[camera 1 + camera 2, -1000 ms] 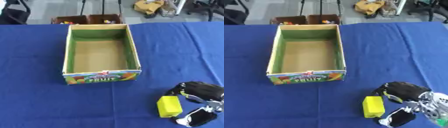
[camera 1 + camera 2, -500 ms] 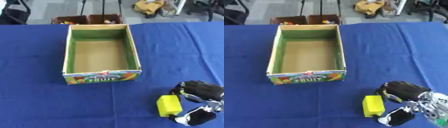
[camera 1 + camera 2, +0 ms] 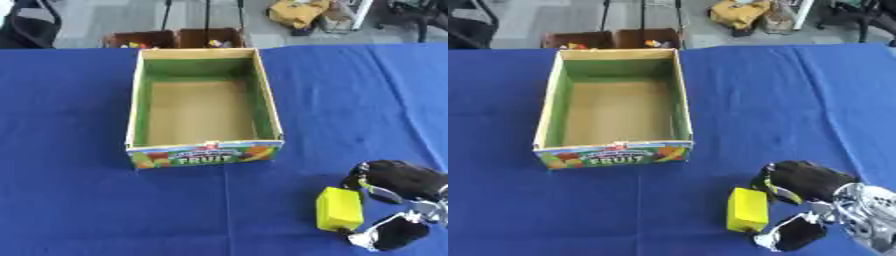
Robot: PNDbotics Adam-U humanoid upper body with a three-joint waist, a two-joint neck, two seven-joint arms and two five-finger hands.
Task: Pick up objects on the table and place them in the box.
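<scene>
A yellow block [image 3: 339, 215] lies on the blue tablecloth near the front right. My right hand [image 3: 811, 181] sits against its right side. Its dark fingers curl at the block's far right corner and the thumb [image 3: 796, 235] presses at the near right corner, so the block is pinched between them while still resting on the cloth. The open cardboard box [image 3: 264, 97], green inside with a fruit label on its front wall, stands in the middle of the table with nothing in it. My left hand is out of sight.
The blue cloth [image 3: 70, 200] covers the whole table. Beyond the far edge, on the floor, stand two brown boxes [image 3: 175, 37] with small items, plus chair legs and a yellow bag [image 3: 297, 12].
</scene>
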